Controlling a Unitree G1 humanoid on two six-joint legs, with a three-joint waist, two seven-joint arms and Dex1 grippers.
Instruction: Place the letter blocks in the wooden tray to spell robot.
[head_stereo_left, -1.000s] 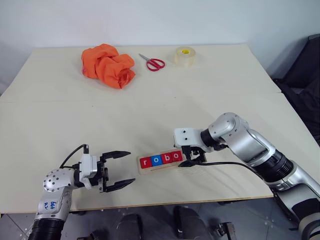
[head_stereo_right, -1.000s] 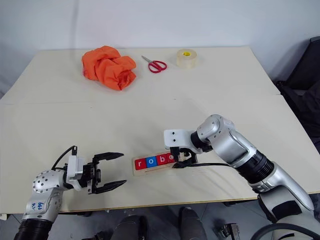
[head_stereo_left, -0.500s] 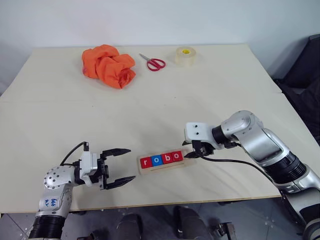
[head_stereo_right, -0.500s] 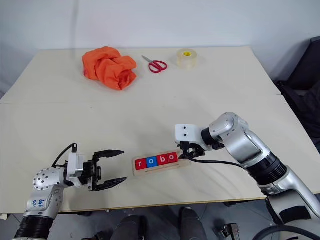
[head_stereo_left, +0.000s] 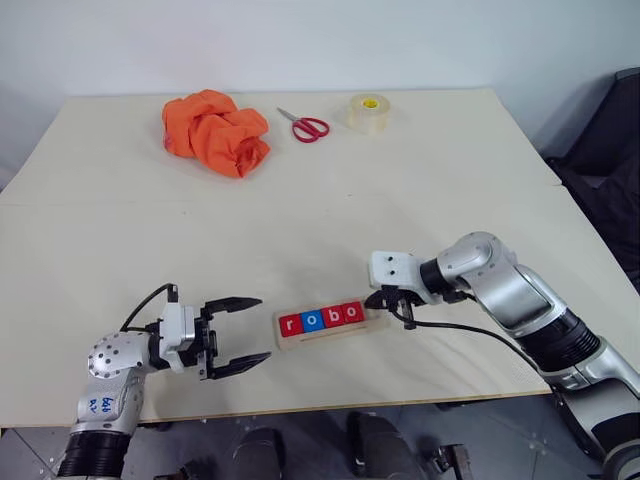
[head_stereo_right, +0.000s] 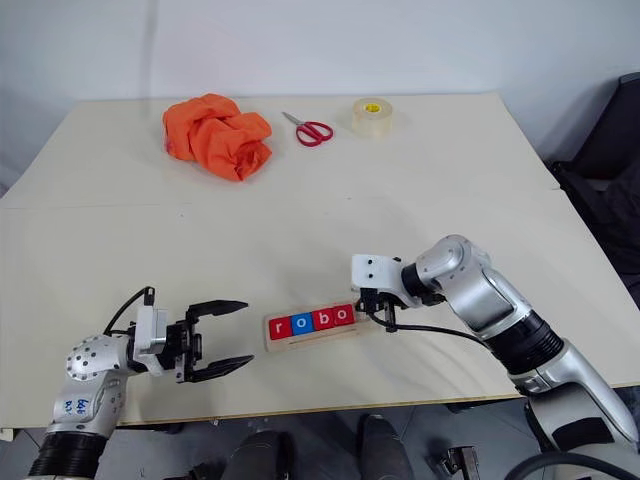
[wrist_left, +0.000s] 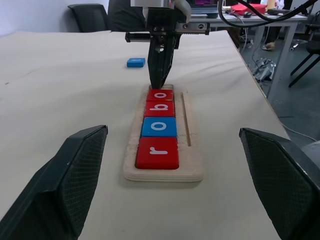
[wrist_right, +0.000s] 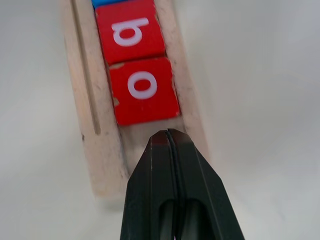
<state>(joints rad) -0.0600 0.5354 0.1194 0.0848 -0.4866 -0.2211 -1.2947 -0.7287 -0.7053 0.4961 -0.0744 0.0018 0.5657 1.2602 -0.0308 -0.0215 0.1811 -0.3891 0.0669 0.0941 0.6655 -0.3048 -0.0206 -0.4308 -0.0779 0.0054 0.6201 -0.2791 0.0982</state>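
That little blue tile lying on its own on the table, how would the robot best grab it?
The blue tile lies flat on the table, apart from the wooden tray, with bare surface all round. Likely best: come straight down from above and pinch two opposite side edges. Its flat, thin shape leaves only those edges to grip.

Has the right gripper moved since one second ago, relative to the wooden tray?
Yes. The right gripper has drawn back rightward off the fourth tile to the wooden tray's empty end, and its jaws have shut.
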